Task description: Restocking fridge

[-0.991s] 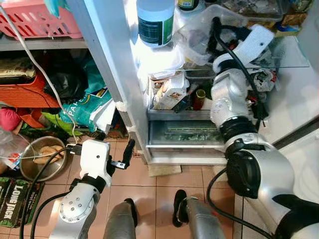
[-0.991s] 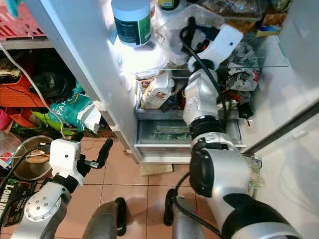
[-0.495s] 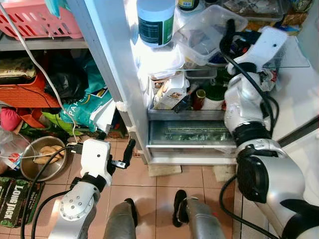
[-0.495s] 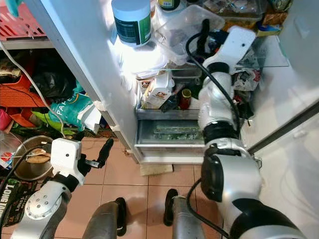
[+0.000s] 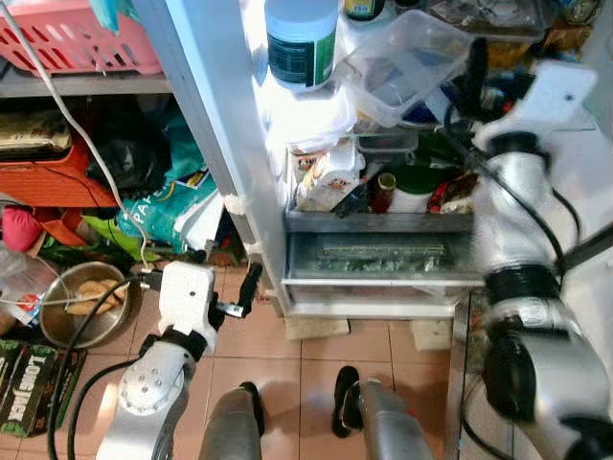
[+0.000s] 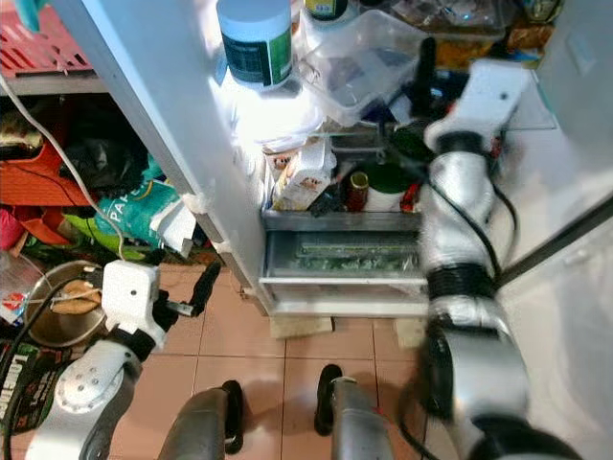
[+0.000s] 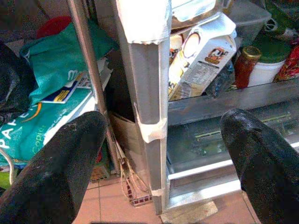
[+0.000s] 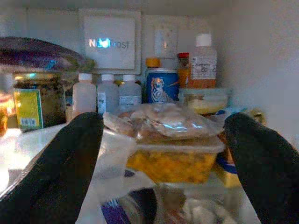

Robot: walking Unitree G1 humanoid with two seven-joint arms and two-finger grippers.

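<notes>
The fridge stands open in front of me. My right gripper (image 5: 476, 59) is up at the glass shelf (image 5: 565, 120), open and holding nothing, just right of a clear plastic container (image 5: 402, 59). Its wrist view looks at a tub of yellow food (image 8: 175, 161), a blue can (image 8: 161, 86) and white bottles (image 8: 107, 95). A white jar with a green label (image 5: 300, 43) stands left of the clear container. Below are a carton (image 5: 330, 177), a gold-lidded jar (image 5: 385, 185), a green-lidded tub (image 5: 414, 187) and the crisper drawer (image 5: 383, 254). My left gripper (image 5: 251, 283) hangs open low by the fridge's left edge (image 7: 147, 93).
Left of the fridge are shelves with a pink basket (image 5: 57, 38), a teal bag (image 5: 168, 206) and a metal bowl (image 5: 81, 297) on the floor. The fridge door (image 5: 589, 192) stands at the right. My feet (image 5: 345, 398) are on the tiled floor before the drawer.
My right arm has swung to the right, away from the clear container, uncovering the gold-lidded jar and green-lidded tub. The left arm has barely moved.
</notes>
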